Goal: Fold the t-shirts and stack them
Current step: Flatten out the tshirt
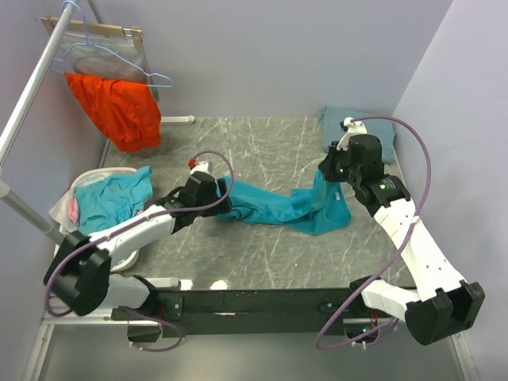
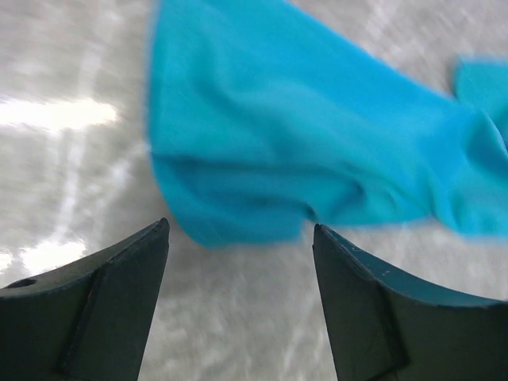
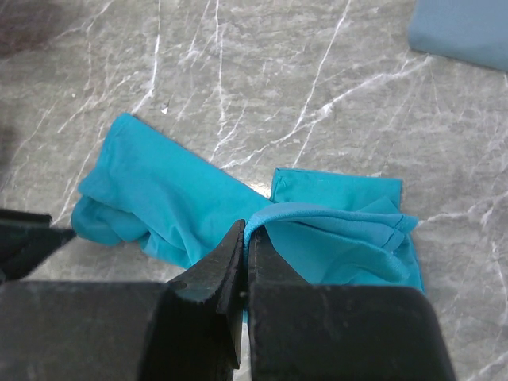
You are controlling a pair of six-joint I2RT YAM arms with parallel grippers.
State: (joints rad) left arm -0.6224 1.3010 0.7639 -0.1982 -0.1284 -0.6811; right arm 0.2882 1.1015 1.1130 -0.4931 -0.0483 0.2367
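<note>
Our right gripper point(image 3: 244, 230) pinches the right end of the teal shirt point(image 1: 278, 205), stretched left-to-right across the table point(image 1: 262, 147), while our left gripper point(image 2: 242, 226), jaws spread and empty, hovers just short of its left end, the nearer arm there.

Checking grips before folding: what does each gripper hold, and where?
Right gripper pinches the teal shirt by a hemmed edge; left gripper is open, holding nothing.
</note>
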